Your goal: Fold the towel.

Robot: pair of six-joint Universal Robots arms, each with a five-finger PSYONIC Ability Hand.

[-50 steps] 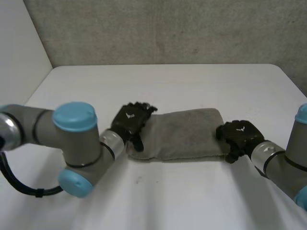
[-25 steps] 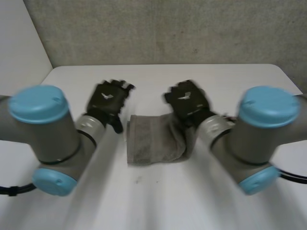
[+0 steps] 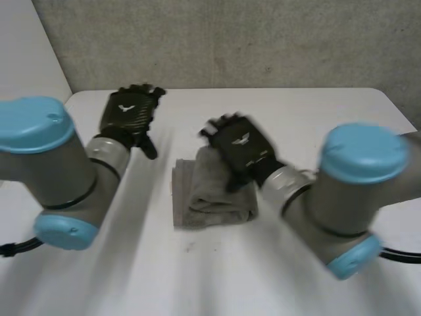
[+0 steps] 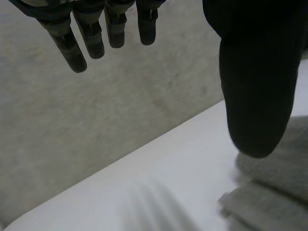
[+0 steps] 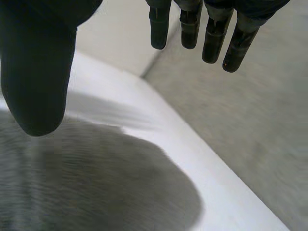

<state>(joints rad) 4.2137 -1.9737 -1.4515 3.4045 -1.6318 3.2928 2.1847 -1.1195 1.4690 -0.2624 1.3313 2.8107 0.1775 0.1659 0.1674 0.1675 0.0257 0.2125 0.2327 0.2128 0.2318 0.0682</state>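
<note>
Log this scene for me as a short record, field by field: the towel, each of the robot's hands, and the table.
grey cloth towel: folded over on itself in layers, lying flat near the table's middle
left hand: open, fingers straight, holding nothing; apart from the towel, over the table off its left side
right hand: open, fingers straight, holding nothing; above the towel's right part
white table: bears the towel
fold status: towel looks compactly folded, no hand gripping it
</note>
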